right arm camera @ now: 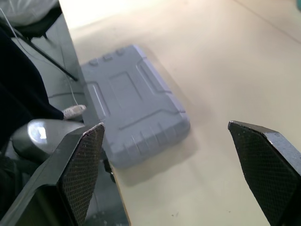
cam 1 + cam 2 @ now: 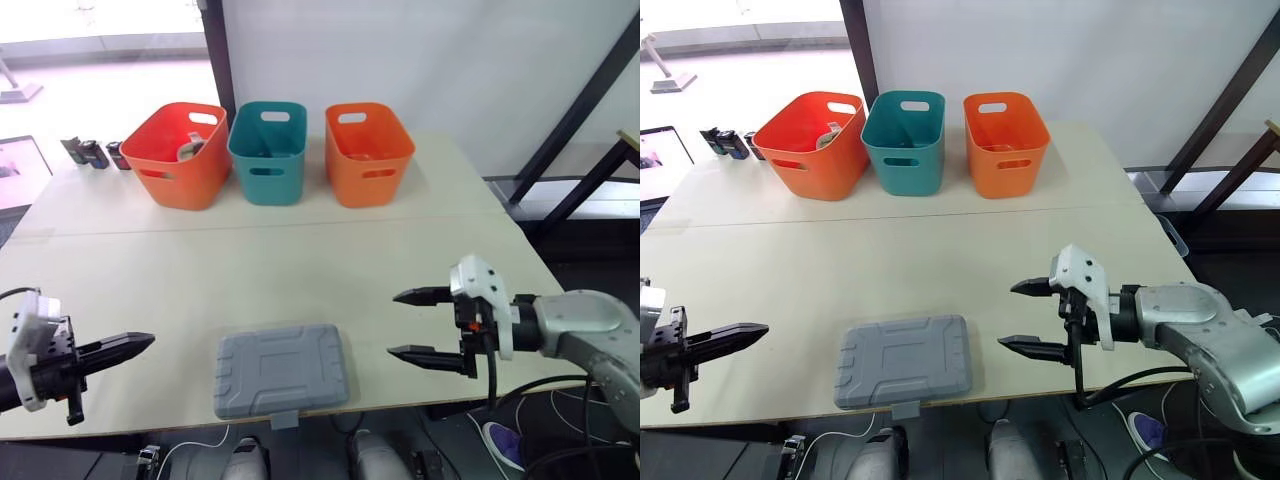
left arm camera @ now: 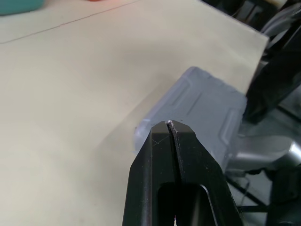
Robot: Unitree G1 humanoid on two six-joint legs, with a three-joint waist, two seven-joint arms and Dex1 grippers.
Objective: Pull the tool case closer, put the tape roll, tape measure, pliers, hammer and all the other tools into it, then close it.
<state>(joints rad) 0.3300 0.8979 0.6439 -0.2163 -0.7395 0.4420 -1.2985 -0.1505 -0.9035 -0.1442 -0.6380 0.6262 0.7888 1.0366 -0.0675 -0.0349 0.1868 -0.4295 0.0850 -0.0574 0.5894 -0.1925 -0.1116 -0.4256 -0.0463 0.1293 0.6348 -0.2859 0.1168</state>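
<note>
The grey tool case (image 2: 283,369) lies shut and flat at the table's near edge, its latch tab (image 2: 284,418) hanging over the edge. My left gripper (image 2: 148,341) is shut, pointing toward the case from its left with a gap between them. My right gripper (image 2: 408,324) stands wide open to the right of the case, not touching it. In the right wrist view the case (image 1: 131,103) lies ahead between the two fingers (image 1: 82,162). In the left wrist view the shut fingertips (image 3: 169,128) point at the case (image 3: 202,110).
Three bins stand along the far side of the table: a red-orange one (image 2: 180,153) with something pale inside, a teal one (image 2: 268,150), and an orange one (image 2: 367,152). Small dark items (image 2: 92,153) sit at the far left. A seam (image 2: 300,228) crosses the tabletop.
</note>
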